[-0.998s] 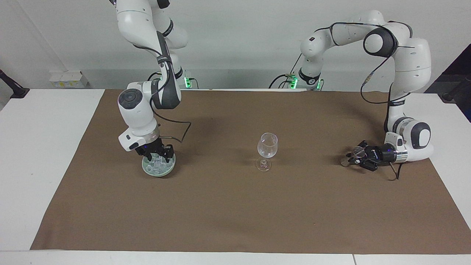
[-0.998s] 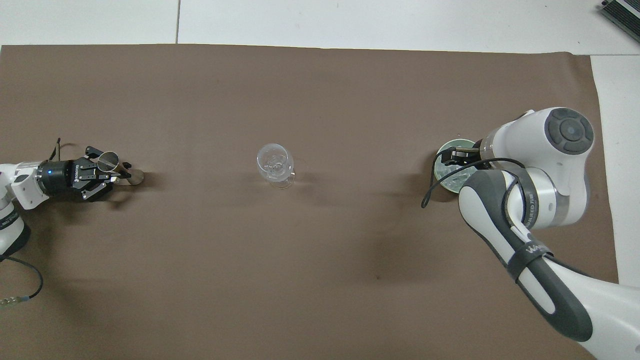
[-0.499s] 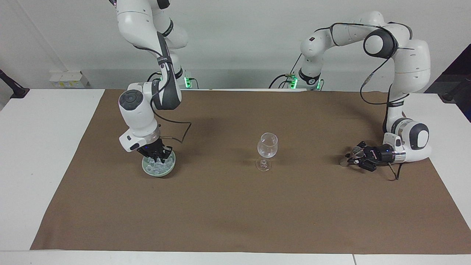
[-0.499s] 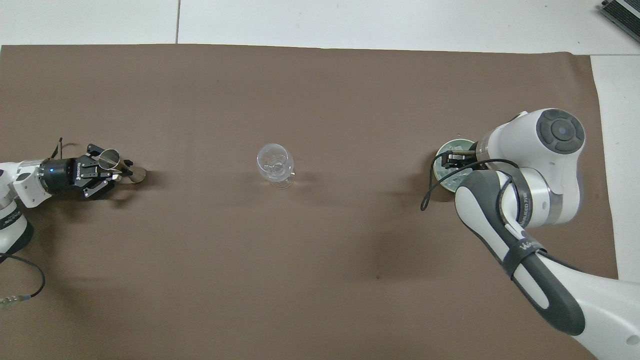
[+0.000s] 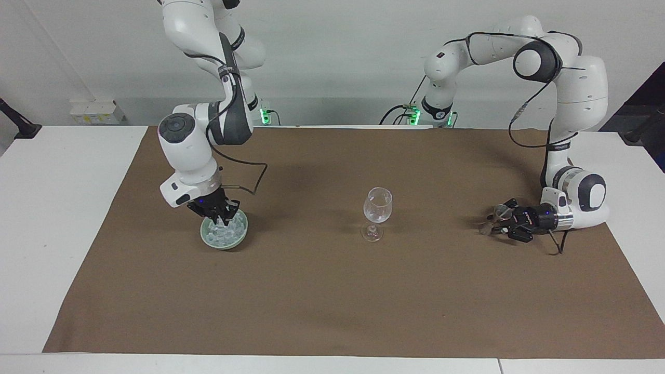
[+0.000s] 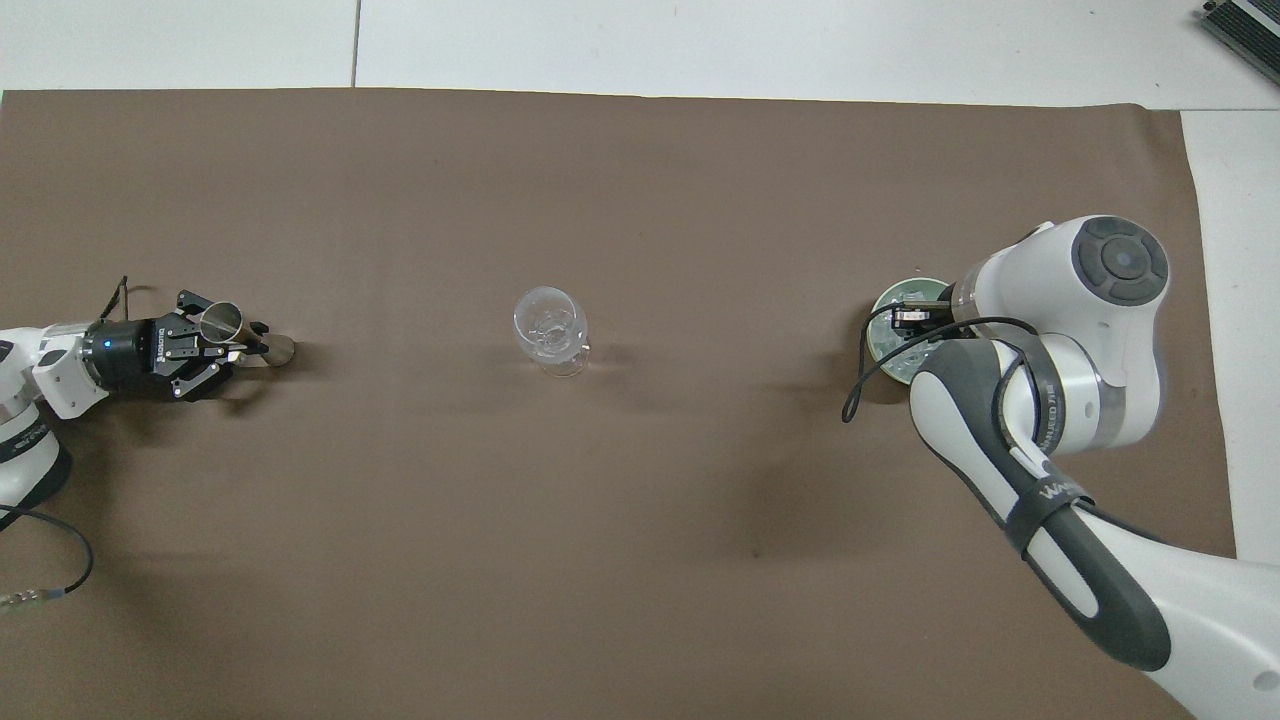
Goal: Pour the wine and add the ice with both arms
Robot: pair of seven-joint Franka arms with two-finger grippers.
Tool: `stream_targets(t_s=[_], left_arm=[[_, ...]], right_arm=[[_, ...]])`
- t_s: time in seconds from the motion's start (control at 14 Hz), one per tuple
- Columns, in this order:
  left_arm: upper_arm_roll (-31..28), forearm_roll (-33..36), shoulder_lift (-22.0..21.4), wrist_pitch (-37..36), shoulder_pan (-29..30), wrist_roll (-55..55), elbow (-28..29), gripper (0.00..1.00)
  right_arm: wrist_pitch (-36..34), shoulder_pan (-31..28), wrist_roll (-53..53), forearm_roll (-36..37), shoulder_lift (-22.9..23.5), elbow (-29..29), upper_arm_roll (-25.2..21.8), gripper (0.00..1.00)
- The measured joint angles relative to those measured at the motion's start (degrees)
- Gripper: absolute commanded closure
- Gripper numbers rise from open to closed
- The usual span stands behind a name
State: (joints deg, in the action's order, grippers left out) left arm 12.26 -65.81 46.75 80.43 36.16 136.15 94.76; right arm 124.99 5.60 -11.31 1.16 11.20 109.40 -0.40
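Right arm's end of the table: noted the right arm dropping from its base in a steep bend, elbow high, forearm folded back, wrist turned straight down. Found the right gripper (image 5: 222, 218) (image 6: 912, 318) poised over a pale green bowl (image 5: 205, 235) (image 6: 900, 288), tips just at the top of the heap, fingers pinched together. Could not tell whether a cube sat between them. Saw the ice (image 5: 224, 236) (image 6: 900, 356) piled in that bowl, clear cubes glinting, none spotted on the brown cloth (image 5: 311, 291) around it.

Mid-table: recorded a clear stemmed wine glass (image 5: 377, 205) (image 6: 545, 325) standing upright on the cloth, well apart from both grippers and roughly between them.

Left arm's end: noted the left arm arching high from its base, elbow up and outward, forearm dropping vertically, wrist bent level so the hand lay low and near horizontal over the cloth, pointing toward the wine glass. Found the left gripper (image 5: 501, 221) (image 6: 235, 340) set about a small stemmed cup (image 5: 500, 211) (image 6: 220, 322), upright, mouth raised, foot down at the cloth. Could not tell whether clamped on the cup or let go of it. Saw black cable looping from the wrist onto the cloth beside it.
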Motion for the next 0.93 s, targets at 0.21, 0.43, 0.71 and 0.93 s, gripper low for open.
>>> stream_targets(t_s=[0.21, 0.43, 0.71, 0.93], left_arm=[[0.0, 0.0, -0.1, 0.0, 0.1, 0.0, -1.1, 0.14], [-0.9, 2.8, -1.5, 0.7, 0.3, 0.0, -3.2, 0.14], [-4.8, 9.6, -6.8, 1.1, 0.5, -2.9, -6.5, 0.15], [-4.8, 14.1, -13.1, 2.2, 0.1, -13.2, -7.5, 0.15]], right_arm=[[-5.2, 0.1, 0.0, -0.1, -2.7, -2.9, 1.6, 1.00], [-8.7, 0.2, -2.5, -0.1, -3.1, -6.8, 5.7, 1.00], [-10.5, 1.2, -7.0, -0.1, -3.0, -10.0, 8.3, 1.00], [-12.3, 4.1, -12.6, -0.1, -2.3, -12.8, 8.4, 1.00]])
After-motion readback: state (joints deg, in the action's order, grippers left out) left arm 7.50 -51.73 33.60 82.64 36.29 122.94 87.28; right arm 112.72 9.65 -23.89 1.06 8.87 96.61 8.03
